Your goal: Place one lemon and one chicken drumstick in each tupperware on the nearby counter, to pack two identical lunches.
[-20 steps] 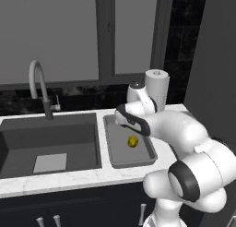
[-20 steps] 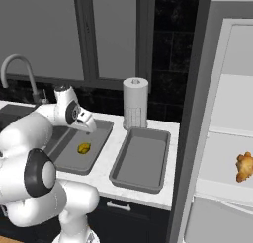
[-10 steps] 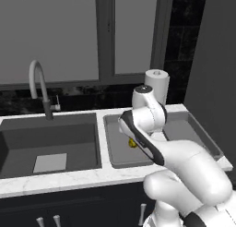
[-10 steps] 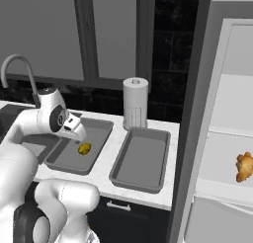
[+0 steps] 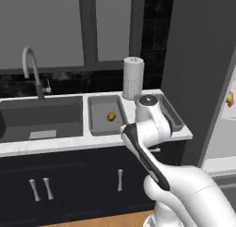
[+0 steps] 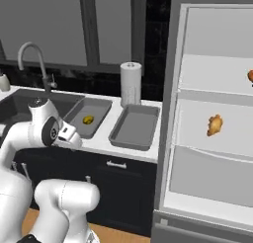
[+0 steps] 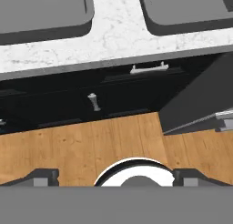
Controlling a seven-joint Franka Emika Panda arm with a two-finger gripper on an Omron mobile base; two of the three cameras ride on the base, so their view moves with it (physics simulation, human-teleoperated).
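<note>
Dull-yellow lemon (image 5: 111,116) in a grey tupperware tray (image 5: 94,122); second tupperware tray (image 6: 133,133) same grey. Counter (image 7: 118,34) white with faint grey marble veining. Cabinets (image 5: 83,180) navy-black, silver handles (image 7: 146,68). Sink (image 5: 41,117) dark grey, faucet (image 5: 30,69) silver. Paper towel roll (image 5: 132,78) white. Floor (image 7: 82,150) warm wood grain. Drumstick (image 6: 214,125) orange-tan on a white fridge shelf (image 6: 207,145).

Behind the arm, left and right, looking forward and down, sharing counter (image 5: 64,143) and both tupperware (image 6: 134,128). From the hand, close, facing down over counter edge, cabinets (image 7: 77,104), floor (image 7: 91,150).
</note>
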